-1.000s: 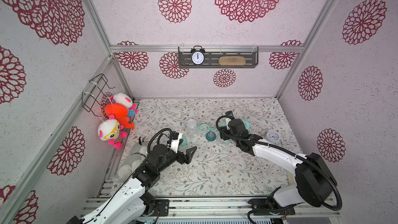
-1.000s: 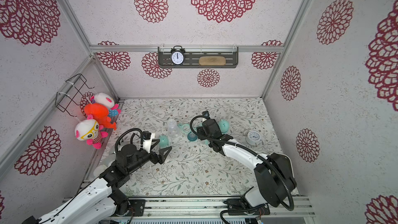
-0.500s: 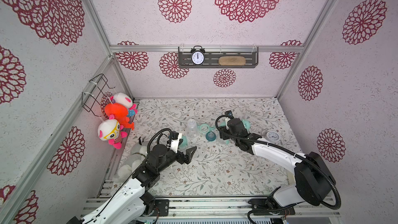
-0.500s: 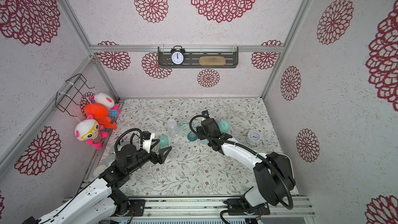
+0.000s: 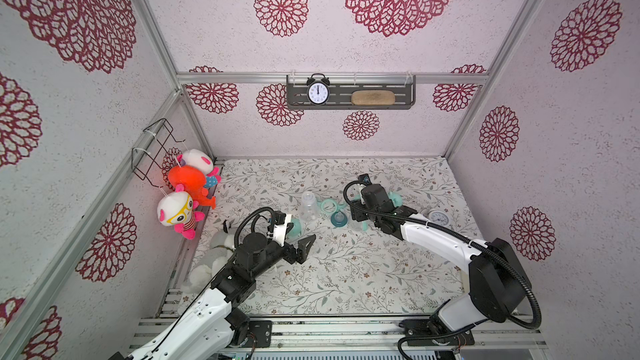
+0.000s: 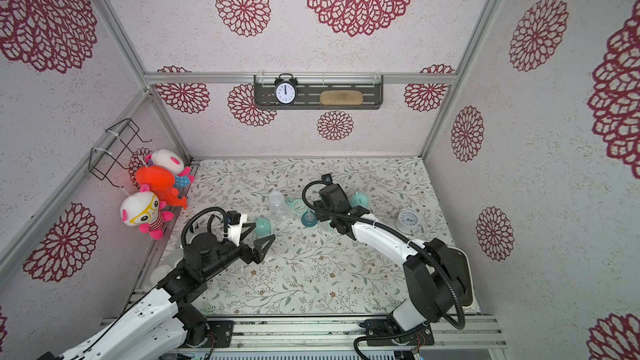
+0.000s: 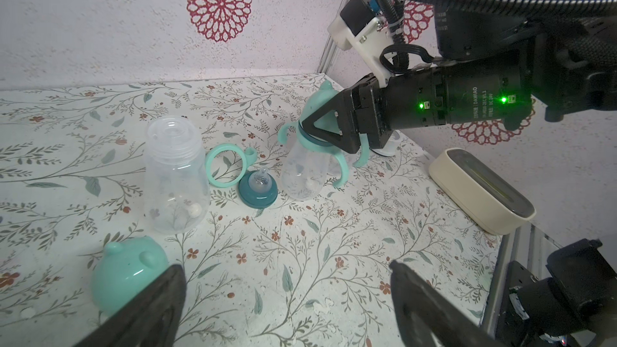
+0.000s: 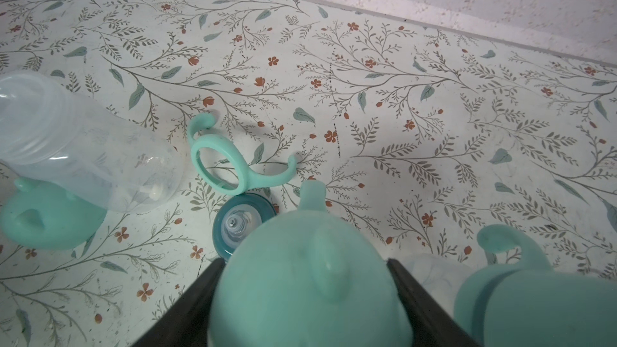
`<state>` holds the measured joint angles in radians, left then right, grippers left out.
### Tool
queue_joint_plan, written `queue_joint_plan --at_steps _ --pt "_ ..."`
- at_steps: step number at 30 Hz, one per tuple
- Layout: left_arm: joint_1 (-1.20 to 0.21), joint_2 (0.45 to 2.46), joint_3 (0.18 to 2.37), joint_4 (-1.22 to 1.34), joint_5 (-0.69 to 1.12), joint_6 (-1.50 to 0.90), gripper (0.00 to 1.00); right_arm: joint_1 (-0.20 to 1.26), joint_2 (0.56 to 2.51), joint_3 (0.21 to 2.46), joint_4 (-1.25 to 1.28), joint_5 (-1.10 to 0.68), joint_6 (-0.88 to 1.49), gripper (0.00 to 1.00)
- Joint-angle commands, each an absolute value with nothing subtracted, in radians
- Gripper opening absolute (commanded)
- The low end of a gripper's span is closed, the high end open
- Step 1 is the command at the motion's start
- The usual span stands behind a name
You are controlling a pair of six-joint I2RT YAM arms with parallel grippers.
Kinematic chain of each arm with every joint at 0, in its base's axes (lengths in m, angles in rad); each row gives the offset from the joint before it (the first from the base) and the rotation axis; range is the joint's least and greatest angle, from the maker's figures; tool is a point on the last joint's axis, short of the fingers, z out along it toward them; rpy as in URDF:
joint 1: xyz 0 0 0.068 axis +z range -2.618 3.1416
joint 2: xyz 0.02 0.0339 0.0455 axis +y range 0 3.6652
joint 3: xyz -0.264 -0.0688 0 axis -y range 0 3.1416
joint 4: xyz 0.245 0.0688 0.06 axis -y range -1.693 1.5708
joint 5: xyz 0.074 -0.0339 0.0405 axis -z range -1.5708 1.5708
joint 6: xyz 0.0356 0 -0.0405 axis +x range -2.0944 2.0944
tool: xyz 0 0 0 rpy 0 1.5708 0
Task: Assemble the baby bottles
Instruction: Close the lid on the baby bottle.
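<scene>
An assembled baby bottle with mint handles, a teal collar and a mint eared cap stands mid-table. My right gripper is open around its cap from above, a finger on each side. A second capped bottle stands right beside it. A clear open bottle stands to the left. A loose handle ring and a teal nipple collar lie between it and the assembled bottle. A loose mint cap lies by my left gripper, which hovers open and empty.
A small white alarm clock stands to the right of the bottles. A cream oblong device lies near the table's right edge. Plush toys hang on the left wall and a white plush lies by the left arm.
</scene>
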<state>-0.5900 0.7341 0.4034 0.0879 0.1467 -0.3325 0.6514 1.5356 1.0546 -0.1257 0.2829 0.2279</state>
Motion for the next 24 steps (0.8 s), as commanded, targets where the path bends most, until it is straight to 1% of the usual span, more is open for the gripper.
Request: queue_joint_plan --at_steps 1,11,24 --pt "-0.58 0.721 0.396 0.084 0.141 -0.324 0.98 0.644 1.549 1.019 -0.274 0.292 0.214 0.73" --pt "-0.58 0.729 0.406 0.083 0.131 -0.33 0.98 0.644 1.528 1.008 -0.269 0.295 0.212 0.78" --pt "-0.581 0.723 0.411 0.066 0.127 -0.327 0.98 0.643 1.56 1.067 -0.272 0.29 0.197 0.78"
